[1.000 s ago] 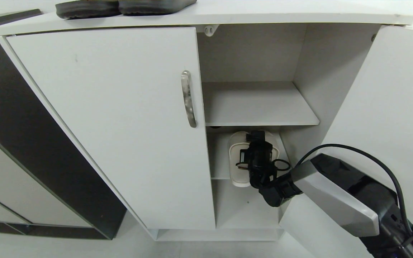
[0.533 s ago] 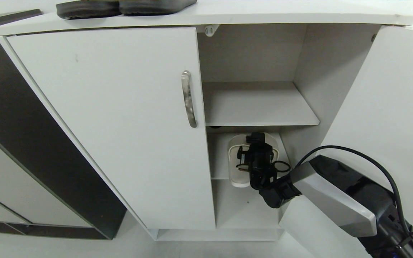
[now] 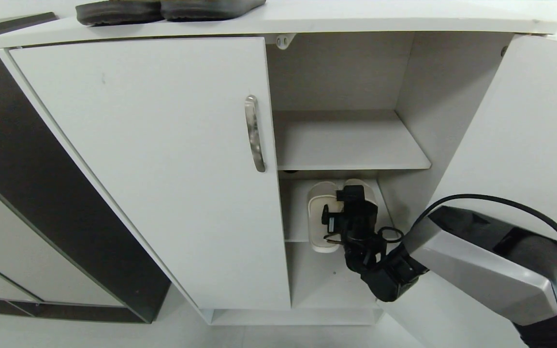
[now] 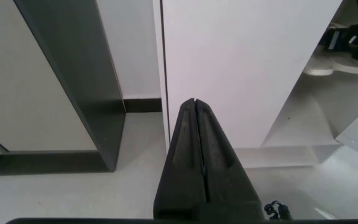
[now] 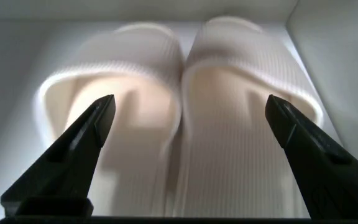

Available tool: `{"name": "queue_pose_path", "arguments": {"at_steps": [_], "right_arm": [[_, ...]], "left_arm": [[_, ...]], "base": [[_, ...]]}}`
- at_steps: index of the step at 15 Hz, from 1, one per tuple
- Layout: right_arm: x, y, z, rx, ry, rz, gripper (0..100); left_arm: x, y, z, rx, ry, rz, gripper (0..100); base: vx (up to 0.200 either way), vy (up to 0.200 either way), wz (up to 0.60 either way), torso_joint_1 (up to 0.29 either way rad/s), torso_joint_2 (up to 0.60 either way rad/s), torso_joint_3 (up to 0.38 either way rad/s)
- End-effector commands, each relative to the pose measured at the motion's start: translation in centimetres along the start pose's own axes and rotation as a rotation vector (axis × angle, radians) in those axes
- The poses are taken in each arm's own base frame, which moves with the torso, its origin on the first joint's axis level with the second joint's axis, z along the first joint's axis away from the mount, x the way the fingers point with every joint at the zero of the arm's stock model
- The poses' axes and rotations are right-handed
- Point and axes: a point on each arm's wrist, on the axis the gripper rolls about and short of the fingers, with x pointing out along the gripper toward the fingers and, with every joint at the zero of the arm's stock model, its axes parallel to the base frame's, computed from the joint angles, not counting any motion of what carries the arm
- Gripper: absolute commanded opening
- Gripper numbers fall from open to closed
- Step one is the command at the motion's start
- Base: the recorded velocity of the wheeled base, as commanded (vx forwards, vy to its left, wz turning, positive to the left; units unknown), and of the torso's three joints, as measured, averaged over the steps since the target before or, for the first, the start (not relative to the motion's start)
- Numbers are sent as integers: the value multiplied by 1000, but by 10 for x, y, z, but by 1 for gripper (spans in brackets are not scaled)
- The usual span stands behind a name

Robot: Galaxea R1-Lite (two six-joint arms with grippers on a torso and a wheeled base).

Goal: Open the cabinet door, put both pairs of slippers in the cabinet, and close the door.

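Finding: over the last second the right tool [image 5: 189, 106] has drawn back a little from the pale slippers [image 3: 317, 232] toward the front opening of the cabinet [image 3: 356, 21]. Its fingers are spread wide to either side of the pair and grip nothing.

The pale slippers lie side by side on the cabinet's lower shelf [image 3: 294, 217], toes toward the back, apart from the tool.

Assessment: the first pair appears delivered and released.

Outstanding: the dark slippers [image 3: 162, 9] sit on top of the cabinet, above its shut left door. The cabinet's right door [image 3: 525, 121] stands open.

The left tool [image 4: 194, 102] is pressed together, empty, low in front of the cabinet's left side.
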Motion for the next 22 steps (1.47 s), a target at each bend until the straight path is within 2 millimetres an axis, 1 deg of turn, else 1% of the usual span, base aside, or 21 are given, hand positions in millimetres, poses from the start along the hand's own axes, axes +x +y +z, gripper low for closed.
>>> {"name": "queue_pose_path", "arguments": {"at_steps": [1,3,5,8,16,22], "right_arm": [[-39,0,16,6,-21,47,100],[-66,-5,16,-9,-11,79,100],[-80,-9,16,-1,-23,95,100],[-83,-10,20,-10,-37,97,100],[-83,-9,19,-21,-33,100,100],[-82,-10,18,-23,-31,96,100]], "left_arm": [[0,0,0,1,1,-2,0],[0,0,0,1,1,-2,0],[0,0,0,2,1,-3,0],[0,0,0,2,1,-3,0],[0,0,0,2,1,-3,0],[0,0,0,-1,1,-2,0]], "base": [[0,0,0,0,0,0],[0,0,0,0,0,0],[0,0,0,0,0,0],[0,0,0,0,0,0],[-200,0,0,1,3,1],[0,0,0,0,0,0]]}}
